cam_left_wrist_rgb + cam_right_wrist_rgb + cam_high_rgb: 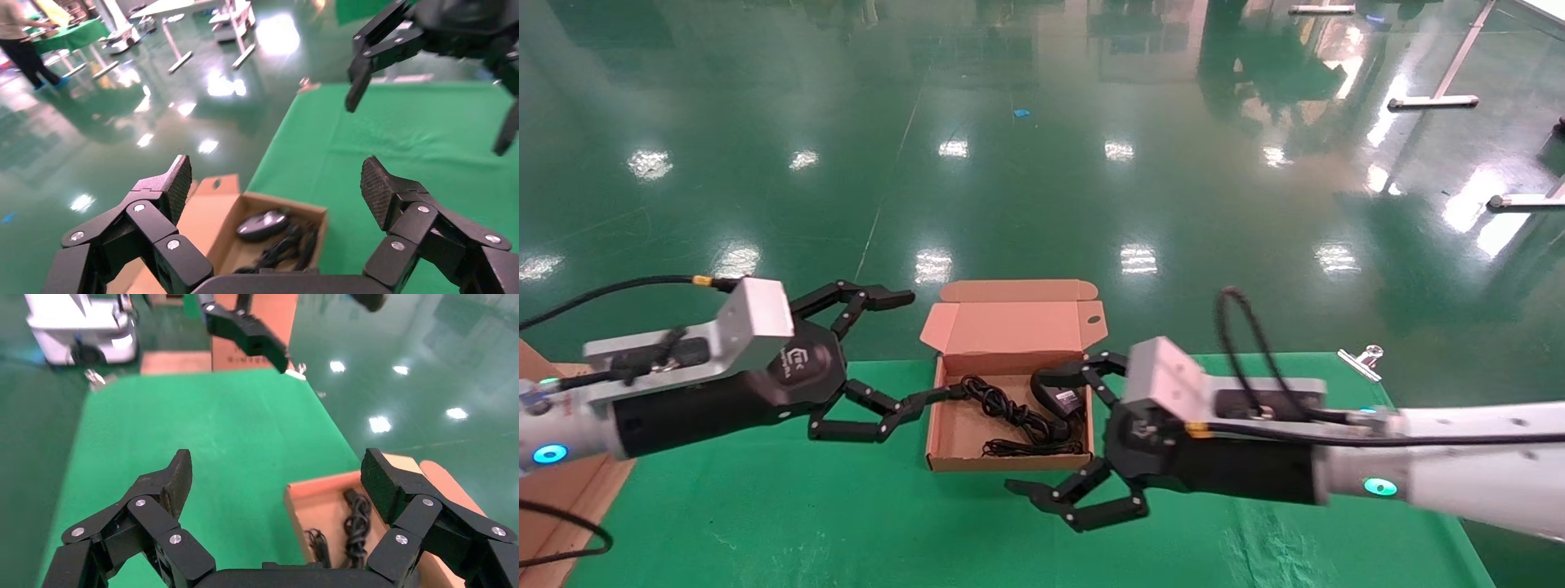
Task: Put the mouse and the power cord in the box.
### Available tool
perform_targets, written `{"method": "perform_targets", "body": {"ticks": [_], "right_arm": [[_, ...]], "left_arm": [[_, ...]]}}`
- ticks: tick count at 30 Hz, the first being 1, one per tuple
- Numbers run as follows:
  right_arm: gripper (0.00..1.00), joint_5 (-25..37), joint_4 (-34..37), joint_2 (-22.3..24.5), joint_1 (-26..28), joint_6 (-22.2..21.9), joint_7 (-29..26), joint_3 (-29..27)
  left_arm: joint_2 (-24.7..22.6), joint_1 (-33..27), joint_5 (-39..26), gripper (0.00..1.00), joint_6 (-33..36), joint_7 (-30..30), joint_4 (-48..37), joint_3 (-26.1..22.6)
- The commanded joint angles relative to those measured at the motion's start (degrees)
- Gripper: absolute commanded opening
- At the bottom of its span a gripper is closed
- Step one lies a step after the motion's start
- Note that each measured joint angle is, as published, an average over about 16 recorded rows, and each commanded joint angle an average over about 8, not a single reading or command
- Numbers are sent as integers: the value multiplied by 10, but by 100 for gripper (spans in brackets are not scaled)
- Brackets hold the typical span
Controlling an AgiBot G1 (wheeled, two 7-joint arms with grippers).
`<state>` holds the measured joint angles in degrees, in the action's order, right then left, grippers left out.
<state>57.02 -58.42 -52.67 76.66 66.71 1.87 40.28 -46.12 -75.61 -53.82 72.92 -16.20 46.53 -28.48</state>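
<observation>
On the green table (764,523), nearest the robot: right gripper (1062,429) hangs just off the box's right wall, fingers spread wide, holding nothing. 1 finger reaches over the box's right rim, the other sits over bare cloth in front of the box. Left gripper (903,351) hangs at the box's left side, also spread wide and empty; its lower finger tip reaches over the left wall, the upper finger is up beside the lid.

Risks, as judgement:
- Either finger now over a rim could catch the cardboard wall on withdrawal and drag or tip the light box. Cause: pulling sideways rather than lifting clear first.
- A finger tip dipping lower could snag a cable loop and pull contents back out.
- Lid stands open; closing is not in the task, but a brush from the left gripper's upper finger could fold it onto the contents.

Container: the box (952,461) sits mid-table, lid (1013,327) hinged at the far side and standing up. Inside: the power cord (1009,412), a black bundle across the floor of the box, and the mouse (262,224), seen in the left wrist view lying against the bundle. In the head view the mouse is largely behind the right gripper's finger. Both items appear in; task looks essentially complete.

Far right table edge: a metal clip (1361,361), well apart.
</observation>
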Motion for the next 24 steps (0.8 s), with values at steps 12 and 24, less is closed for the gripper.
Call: {"method": "perform_targets", "body": {"ticks": [12,24], "right_arm": [[100,-81,-81,94,-81,101,-67,-130],[100,-150,-150,175,-149,188,-124,-240]], "left_arm": [[59,75,64,100,68,144,145,67],[110,139,118,100,126,265,268,123]]}}
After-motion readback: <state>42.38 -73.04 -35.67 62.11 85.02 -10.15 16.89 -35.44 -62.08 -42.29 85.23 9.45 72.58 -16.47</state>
